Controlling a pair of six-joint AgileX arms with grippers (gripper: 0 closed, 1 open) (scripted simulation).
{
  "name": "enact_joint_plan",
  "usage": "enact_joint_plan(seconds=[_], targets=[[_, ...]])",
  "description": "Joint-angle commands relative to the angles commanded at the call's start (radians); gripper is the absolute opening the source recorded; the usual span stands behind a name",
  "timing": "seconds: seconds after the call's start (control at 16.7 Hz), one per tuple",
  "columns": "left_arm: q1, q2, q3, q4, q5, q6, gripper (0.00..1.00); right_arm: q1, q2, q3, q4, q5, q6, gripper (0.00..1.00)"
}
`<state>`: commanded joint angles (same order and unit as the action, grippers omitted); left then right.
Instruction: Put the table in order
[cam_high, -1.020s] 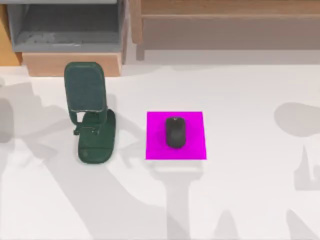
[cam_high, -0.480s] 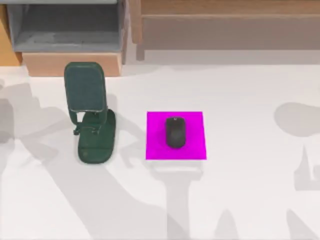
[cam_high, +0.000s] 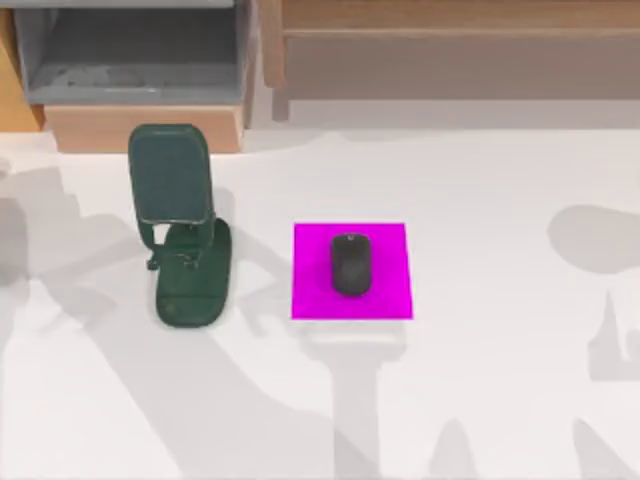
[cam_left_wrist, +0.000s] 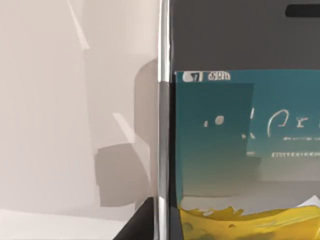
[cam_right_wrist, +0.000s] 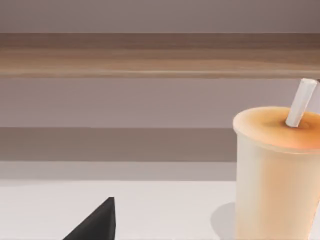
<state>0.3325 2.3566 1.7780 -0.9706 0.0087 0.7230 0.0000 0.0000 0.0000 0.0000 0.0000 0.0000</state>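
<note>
The white table (cam_high: 500, 400) carries a dark green phone stand (cam_high: 180, 230) at the left and a magenta mat (cam_high: 385, 300) in the middle. A black mouse (cam_high: 350, 264) lies on the mat. In the left wrist view a phone (cam_left_wrist: 240, 150) with a lit teal and yellow screen stands very close to the camera, and a black part of my left gripper (cam_left_wrist: 137, 226) shows beside its edge. In the right wrist view an orange drink cup (cam_right_wrist: 275, 175) with a white straw (cam_right_wrist: 300, 102) stands on the table, with a black part of my right gripper (cam_right_wrist: 97, 222) well to its side.
Tan wooden furniture with a grey compartment (cam_high: 130, 50) stands along the table's back left, just behind the phone stand. A wooden shelf (cam_high: 450, 40) runs along the back right. Arm shadows fall across the front and sides of the table.
The shadow at the table's left edge has shifted slightly. The stand, mat and mouse have not moved.
</note>
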Motion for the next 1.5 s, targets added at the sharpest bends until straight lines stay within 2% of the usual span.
enact_joint_plan(seconds=[0.12, 0.18, 0.6, 0.96, 1.26, 1.5], targets=[[0.000, 0.000, 0.000, 0.000, 0.000, 0.000, 0.02, 0.000, 0.000, 0.000, 0.000, 0.000, 0.000, 1.00], [0.000, 0.000, 0.000, 0.000, 0.000, 0.000, 0.00, 0.000, 0.000, 0.000, 0.000, 0.000, 0.000, 1.00], [0.000, 0.000, 0.000, 0.000, 0.000, 0.000, 0.00, 0.000, 0.000, 0.000, 0.000, 0.000, 0.000, 1.00], [-0.003, -0.051, 0.055, -0.105, 0.016, -0.007, 0.00, 0.000, 0.000, 0.000, 0.000, 0.000, 0.000, 1.00], [-0.004, -0.054, 0.062, -0.113, 0.016, -0.006, 0.00, 0.000, 0.000, 0.000, 0.000, 0.000, 0.000, 1.00], [-0.074, -0.159, 0.006, -0.046, -0.042, -0.069, 0.00, 0.000, 0.000, 0.000, 0.000, 0.000, 0.000, 1.00]])
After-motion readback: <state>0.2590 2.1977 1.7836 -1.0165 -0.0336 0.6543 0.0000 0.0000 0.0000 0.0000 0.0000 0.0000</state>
